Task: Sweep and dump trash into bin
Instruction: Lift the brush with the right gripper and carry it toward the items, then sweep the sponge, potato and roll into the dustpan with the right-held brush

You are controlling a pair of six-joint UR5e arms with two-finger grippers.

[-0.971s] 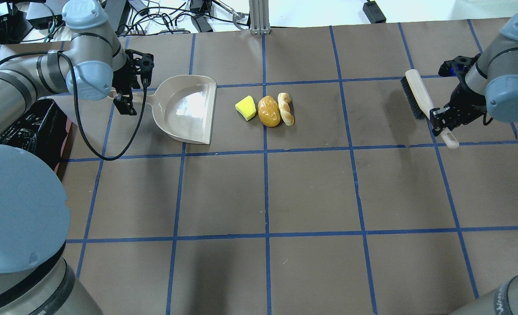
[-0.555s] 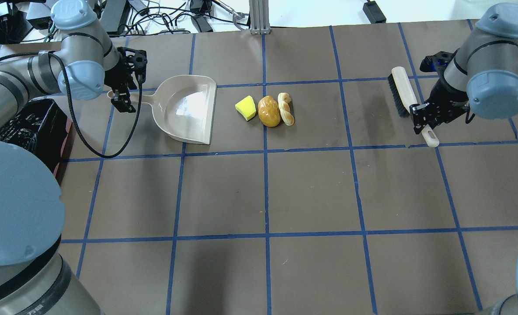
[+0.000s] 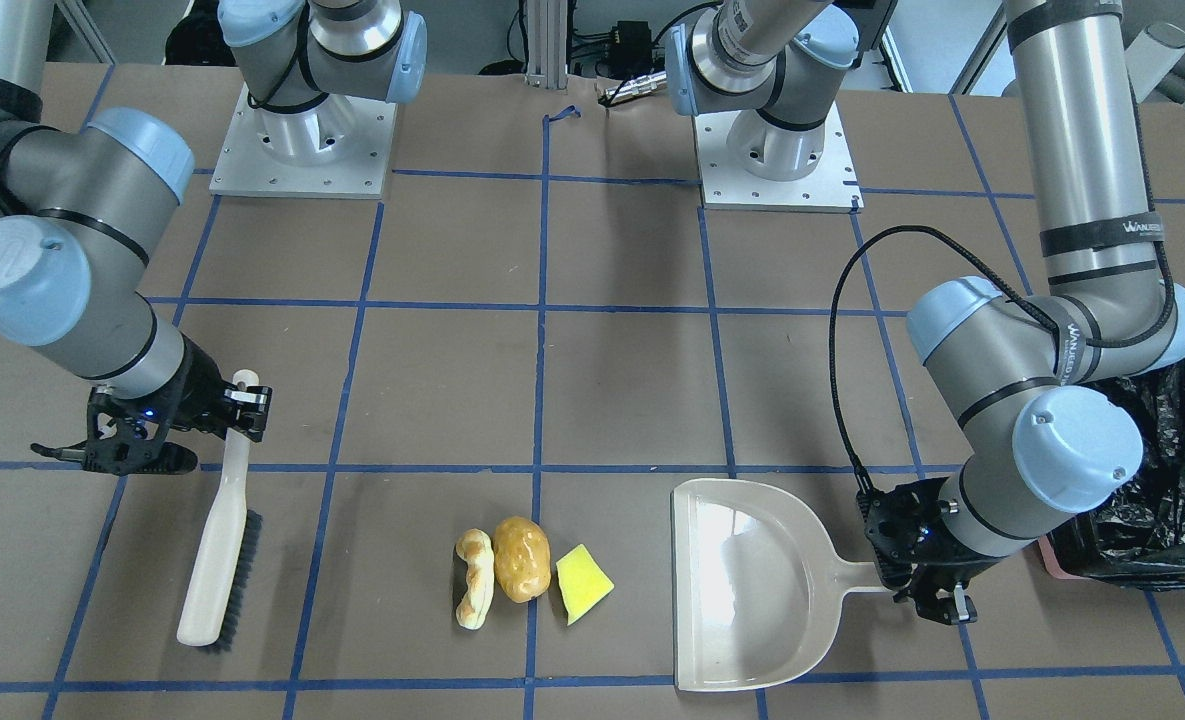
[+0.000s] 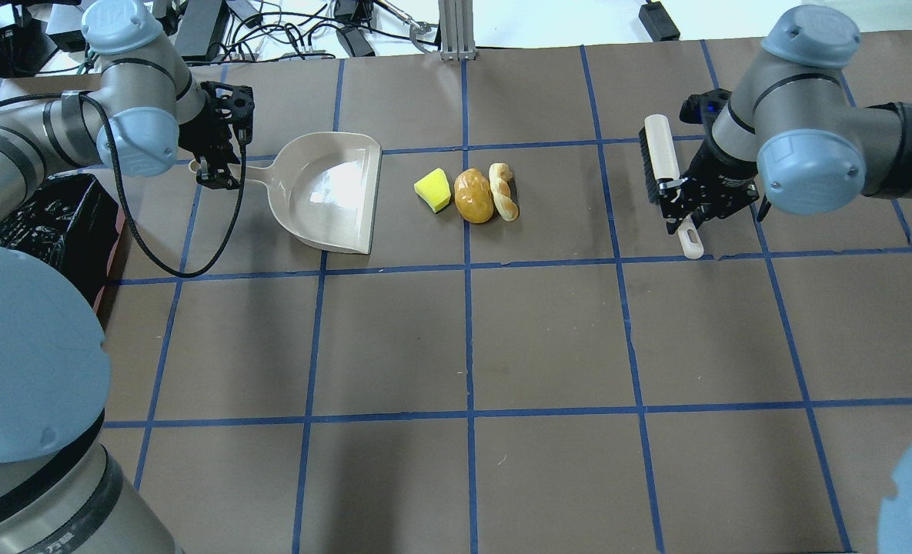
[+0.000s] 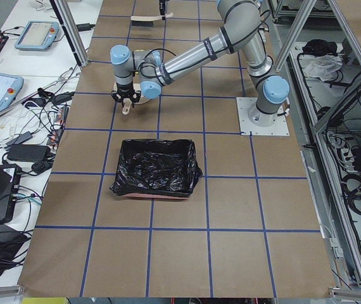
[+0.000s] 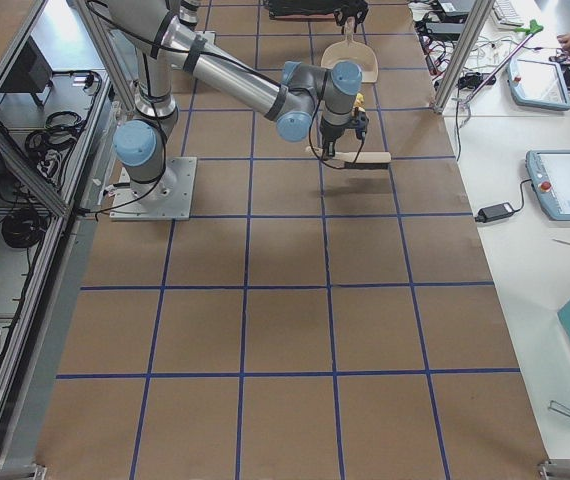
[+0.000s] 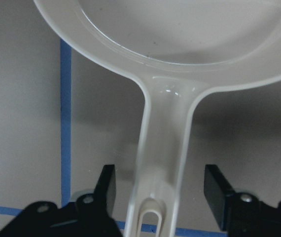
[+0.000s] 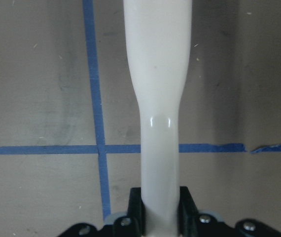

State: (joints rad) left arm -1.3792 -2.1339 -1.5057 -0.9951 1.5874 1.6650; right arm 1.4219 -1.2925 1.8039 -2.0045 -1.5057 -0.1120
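In the front-facing view the right gripper [image 3: 239, 402] is closed on the handle of a brush [image 3: 214, 560] whose long axis runs 12 to 6. The trash [image 3: 521, 572], three pieces in a row on the bench [image 3: 612, 400], lies at its 3 o'clock. Beyond it the dustpan [image 3: 752, 590] has its mouth turned toward the trash, and the bin [image 3: 1162, 500] is further out at 3. Overhead, the trash sits at the brush's 9 o'clock, between brush and dustpan, so the sweep probably runs across the brush's long axis. The left wrist view shows the left gripper [image 7: 160, 190] open astride the dustpan handle, touching neither side. The right wrist view shows the jaws clamped on the brush handle.
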